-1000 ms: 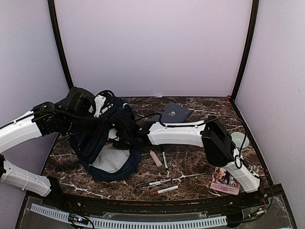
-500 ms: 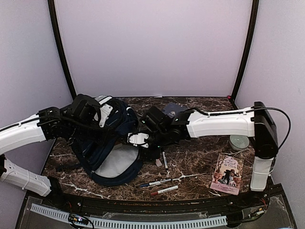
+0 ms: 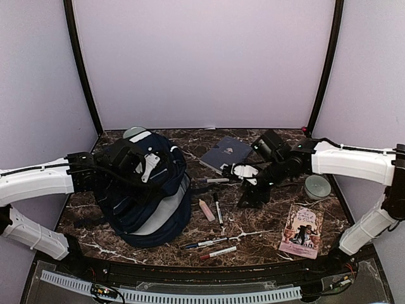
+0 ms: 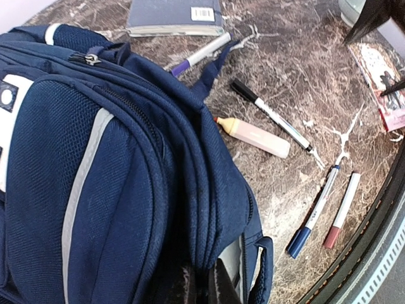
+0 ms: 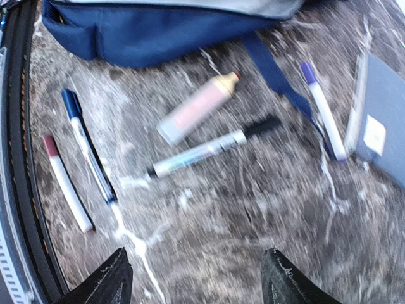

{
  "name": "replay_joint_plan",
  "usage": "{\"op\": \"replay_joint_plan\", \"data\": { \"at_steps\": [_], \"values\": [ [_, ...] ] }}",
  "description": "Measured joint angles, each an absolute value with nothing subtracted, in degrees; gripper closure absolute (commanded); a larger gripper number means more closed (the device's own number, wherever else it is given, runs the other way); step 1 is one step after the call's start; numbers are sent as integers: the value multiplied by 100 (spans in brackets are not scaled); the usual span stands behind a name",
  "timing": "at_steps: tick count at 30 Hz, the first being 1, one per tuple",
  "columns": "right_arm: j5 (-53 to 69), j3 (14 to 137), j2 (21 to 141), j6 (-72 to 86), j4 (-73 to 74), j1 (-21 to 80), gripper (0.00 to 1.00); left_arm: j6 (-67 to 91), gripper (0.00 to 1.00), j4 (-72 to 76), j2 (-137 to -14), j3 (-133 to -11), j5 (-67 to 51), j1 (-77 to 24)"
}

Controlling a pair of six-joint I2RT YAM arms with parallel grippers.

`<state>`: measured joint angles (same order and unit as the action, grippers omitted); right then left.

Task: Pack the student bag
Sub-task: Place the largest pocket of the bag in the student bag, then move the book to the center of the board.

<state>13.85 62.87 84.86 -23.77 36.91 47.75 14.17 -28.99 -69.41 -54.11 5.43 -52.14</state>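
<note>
- Reaching in from the left edge of the top view, the left gripper (image 3: 143, 166) sits on the upper part of the bag. In the left wrist view its fingers (image 4: 221, 288) stand close together at the bottom edge, pinching a fold of navy fabric.
- The student bag (image 3: 152, 202), a large navy-blue fabric backpack with light grey panels and pale stripes, stands on the left half of the dark brown marble table (image 3: 266, 215). It leans toward the lower centre of the frame.
- Just right of the bag's lower end lie a blue-capped pen (image 3: 204, 242) and a red-capped white marker (image 3: 218, 253), side by side near the front edge.
- Above them, at the centre, a peach highlighter (image 3: 207, 210) and a black-capped white marker (image 3: 218, 209) lie next to each other.
- A purple-capped white marker (image 3: 212, 180) lies higher up, beside a loose bag strap.
- A flat navy-blue hardcover book (image 3: 226, 152) lies at upper centre, apart from the bag.
- The right gripper (image 5: 193, 285) hangs over bare marble right of the markers with its dark fingertips (image 5: 107, 278) spread wide and nothing between them.
- A pale green round object (image 3: 317, 187) sits near the right edge.
- A pink-covered paperback (image 3: 302, 231) lies at lower right.
</note>
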Motion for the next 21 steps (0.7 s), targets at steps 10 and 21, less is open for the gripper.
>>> {"op": "replay_joint_plan", "data": {
  "at_steps": [10, 21],
  "values": [
    [1138, 5256, 6871, -3444, 4908, 3524, 31, 1472, 49, -3623, -7391, -5822, 43, -5236],
    [106, 3988, 5793, -5098, 6497, 3070, 23, 1833, 48, -2733, -7666, -6300, -445, -5599]
  ]
}}
